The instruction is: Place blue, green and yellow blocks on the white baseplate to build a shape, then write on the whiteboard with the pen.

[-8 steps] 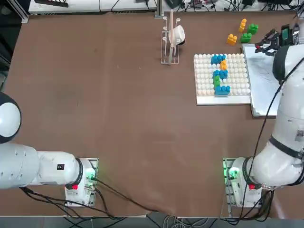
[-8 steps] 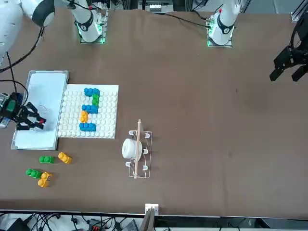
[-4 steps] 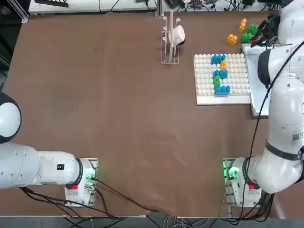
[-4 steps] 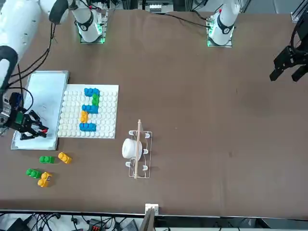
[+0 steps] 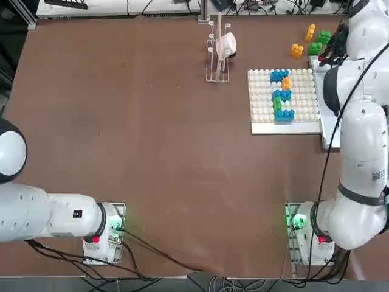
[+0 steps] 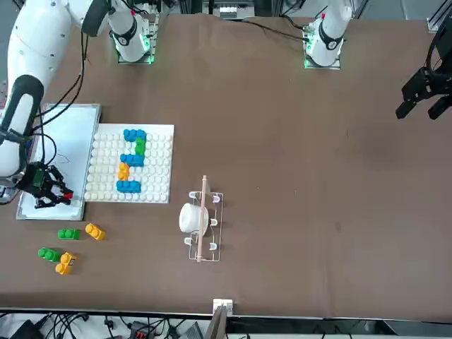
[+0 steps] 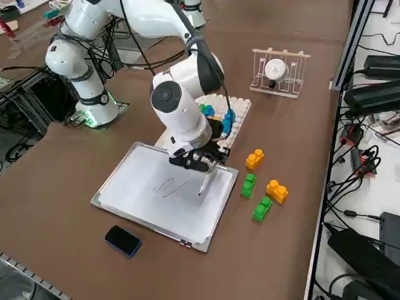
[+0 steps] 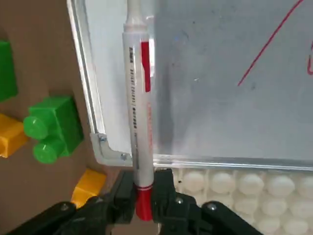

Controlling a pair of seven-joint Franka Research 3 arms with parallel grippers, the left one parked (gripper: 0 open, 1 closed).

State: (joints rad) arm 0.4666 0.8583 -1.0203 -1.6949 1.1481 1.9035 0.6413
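Observation:
My right gripper (image 7: pixel 196 164) is shut on the pen (image 7: pixel 204 181), a whitish marker with a red end (image 8: pixel 139 103). It hangs over the whiteboard (image 7: pixel 150 200) at the corner beside the white baseplate (image 5: pixel 261 106). The pen tip points down at the board; I cannot tell whether it touches. Thin red strokes (image 7: pixel 172 186) mark the board. Blue, green and yellow blocks (image 5: pixel 281 94) form a shape on the baseplate (image 6: pixel 106 166). The front view has the gripper (image 6: pixel 46 192) at the whiteboard's (image 6: pixel 67 134) end nearest the loose blocks.
Two green and two yellow loose blocks (image 7: pixel 262 187) lie on the table beyond the whiteboard (image 6: pixel 67 247). A wire rack with a white cup (image 5: pixel 220 48) stands past the baseplate. A dark eraser (image 7: pixel 123 240) lies near the board's other end.
The right gripper, still holding the pen, has moved along the whiteboard toward the end by the loose blocks. The arm has swung in over the board.

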